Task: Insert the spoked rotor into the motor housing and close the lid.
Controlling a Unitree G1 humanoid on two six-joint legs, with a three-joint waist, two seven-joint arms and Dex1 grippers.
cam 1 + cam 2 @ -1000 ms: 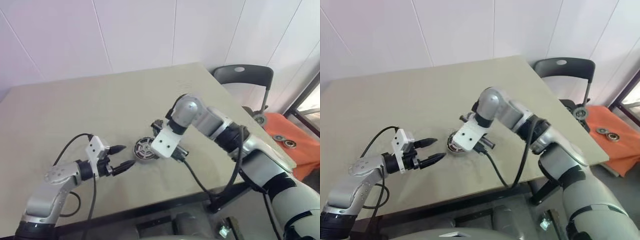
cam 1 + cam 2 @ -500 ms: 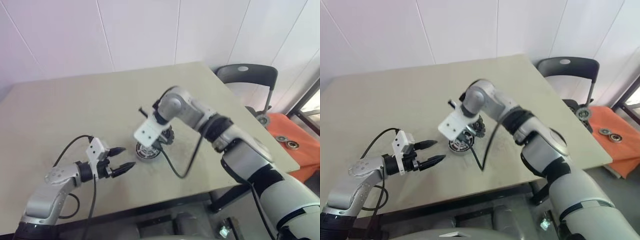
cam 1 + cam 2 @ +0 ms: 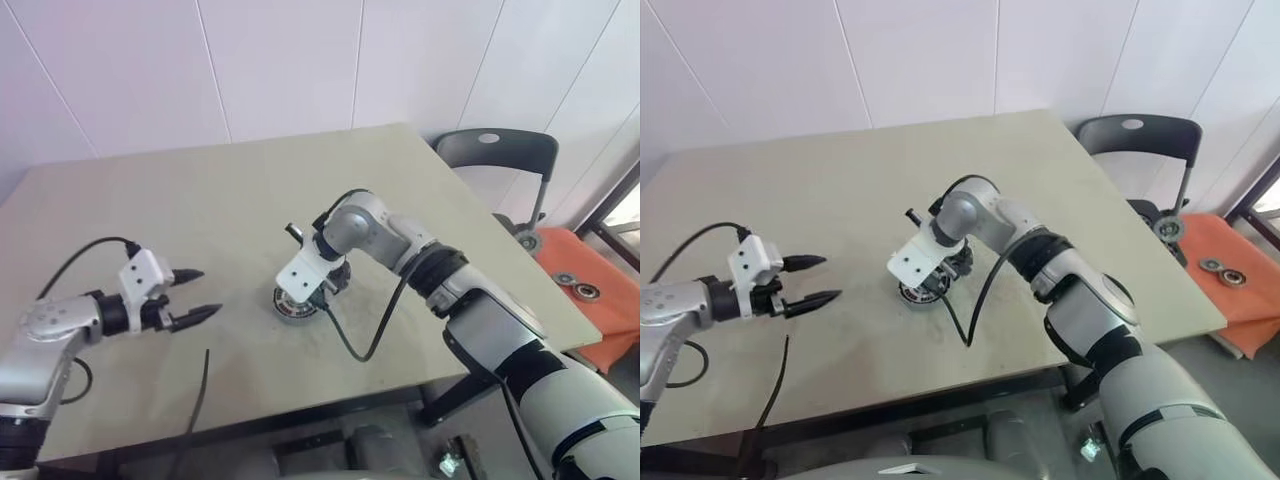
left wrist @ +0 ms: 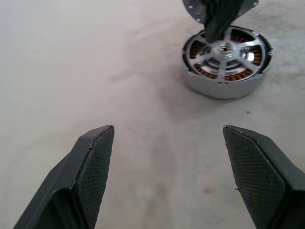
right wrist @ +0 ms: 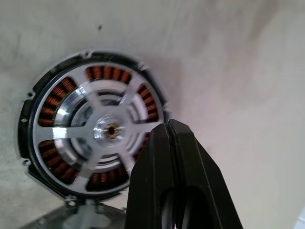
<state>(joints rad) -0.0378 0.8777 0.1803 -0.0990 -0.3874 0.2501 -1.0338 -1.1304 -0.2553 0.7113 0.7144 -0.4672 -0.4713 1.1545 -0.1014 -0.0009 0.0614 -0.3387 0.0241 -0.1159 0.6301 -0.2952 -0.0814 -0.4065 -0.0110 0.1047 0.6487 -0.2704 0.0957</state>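
Note:
The motor housing (image 4: 224, 83), a shallow round disc with copper windings, sits mid-table, also in the head view (image 3: 296, 303). The silvery spoked rotor (image 5: 76, 131) lies inside its winding ring. My right gripper (image 5: 170, 128) is shut with nothing between its fingers, its tips pointing down over the rotor's rim; I cannot tell whether they touch. A grey disc edge (image 4: 192, 7), possibly the lid, shows just beyond the housing, mostly hidden by that gripper. My left gripper (image 3: 192, 296) stands open and empty over bare table, well to the left of the housing.
A black chair (image 3: 497, 152) stands past the table's right corner, and an orange surface (image 3: 600, 300) with metal parts lies further right. A loose black cable (image 3: 203, 385) hangs over the table's front edge (image 3: 300, 408).
My left gripper has drawn back to the left, away from the housing, still open. The right wrist has turned and settled lower over the housing, staying shut.

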